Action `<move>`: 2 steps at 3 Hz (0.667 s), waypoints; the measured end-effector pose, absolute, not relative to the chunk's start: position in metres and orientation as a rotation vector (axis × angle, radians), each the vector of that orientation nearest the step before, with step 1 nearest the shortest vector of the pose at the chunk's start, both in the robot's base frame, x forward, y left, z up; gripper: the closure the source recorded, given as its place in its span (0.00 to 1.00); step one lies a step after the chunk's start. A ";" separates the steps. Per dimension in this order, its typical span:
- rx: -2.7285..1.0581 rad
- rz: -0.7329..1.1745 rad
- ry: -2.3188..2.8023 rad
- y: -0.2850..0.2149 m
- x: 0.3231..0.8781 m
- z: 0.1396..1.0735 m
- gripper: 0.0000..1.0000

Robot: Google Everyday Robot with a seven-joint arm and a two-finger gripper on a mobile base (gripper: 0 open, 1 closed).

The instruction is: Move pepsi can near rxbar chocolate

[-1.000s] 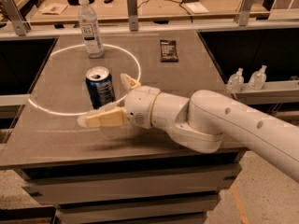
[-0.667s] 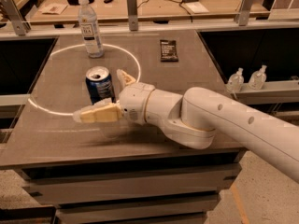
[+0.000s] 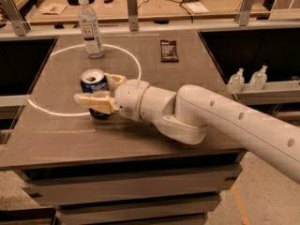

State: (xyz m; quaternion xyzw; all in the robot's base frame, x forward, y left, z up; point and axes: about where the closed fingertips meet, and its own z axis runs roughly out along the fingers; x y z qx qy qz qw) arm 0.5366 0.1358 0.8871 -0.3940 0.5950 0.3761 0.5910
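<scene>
The pincer (image 3: pixel 92 88) sits at the left-middle of the counter (image 3: pixel 199 64), at the end of the white arm (image 3: pixel 220 121) that reaches in from the lower right. Its two tan fingers (image 3: pixel 96 102) are spread apart with the pepsi can (image 3: pixel 95 84) between them. The near finger lies across the front of the can's lower half, and the far finger shows just behind the can's right side. Whether either finger presses on the can is not clear. The can stands upright inside the white circle (image 3: pixel 137 62) marked on the counter, close to its lower arc. The rxbar chocolate (image 3: pixel 169 50) lies flat toward the far right of the counter, outside the circle and well apart from the can. A clear water bottle (image 3: pixel 90 28) stands upright at the circle's far edge, beyond the can.
</scene>
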 end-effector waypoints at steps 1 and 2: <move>-0.943 0.874 1.362 0.133 0.541 0.892 0.64; -0.955 0.823 1.359 0.112 0.553 0.899 0.88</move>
